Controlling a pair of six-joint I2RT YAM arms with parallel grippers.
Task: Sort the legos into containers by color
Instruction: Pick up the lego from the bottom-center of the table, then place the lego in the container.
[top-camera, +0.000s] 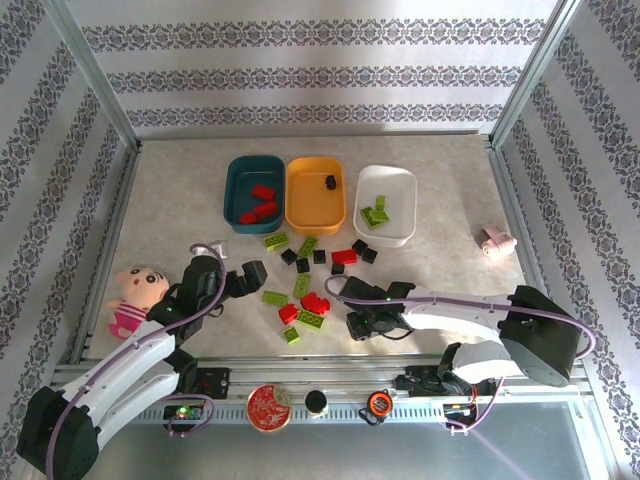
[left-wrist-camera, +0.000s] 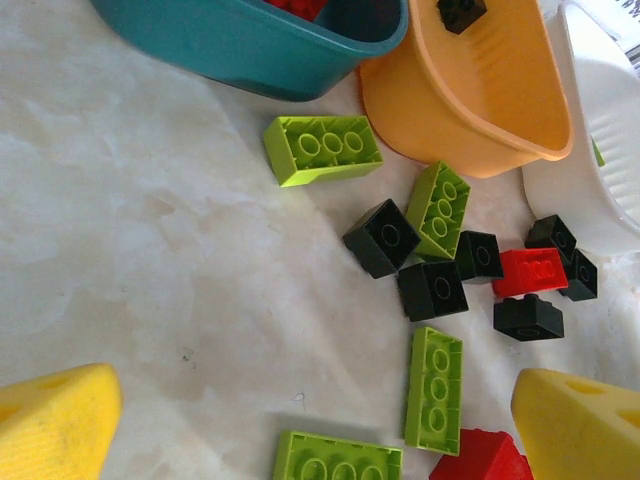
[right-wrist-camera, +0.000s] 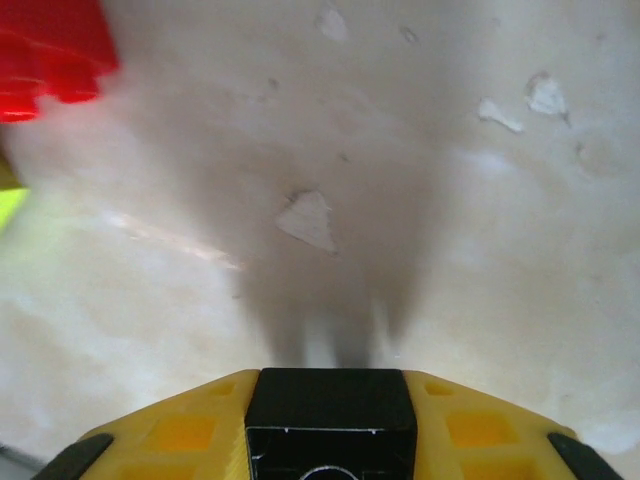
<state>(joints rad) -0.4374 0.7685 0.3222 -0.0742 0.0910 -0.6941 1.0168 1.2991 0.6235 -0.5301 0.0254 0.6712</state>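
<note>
On the tabletop (top-camera: 180, 200) we see the three containers in a row. The orange tray (top-camera: 310, 208) is in the middle, the teal tray (top-camera: 233, 190) touches its left side and the white tray (top-camera: 397, 188) sits just to its right. The colours match so far: a few red legos (top-camera: 262, 200) lie in the teal tray, a lone black lego (top-camera: 328, 182) in the orange tray, and a few green legos (top-camera: 375, 215) in the white tray. The right hand (top-camera: 358, 325) is in front of the orange tray, a little to its right and well toward the arm bases. Its yellow fingers are closed on a held black lego (right-wrist-camera: 330, 405) just above the bare surface. The left hand (top-camera: 250, 277) is in front of the orange tray and to its left, fingers spread wide and gripping nothing. Between the orange tray and the two hands lie the loose legos (top-camera: 303, 286), about fifteen of them, green, black and red mixed together. We judge the sort well under half done. The held black lego belongs in the orange tray, and after it the whole scatter remains to be cleared, colour by colour.
</note>
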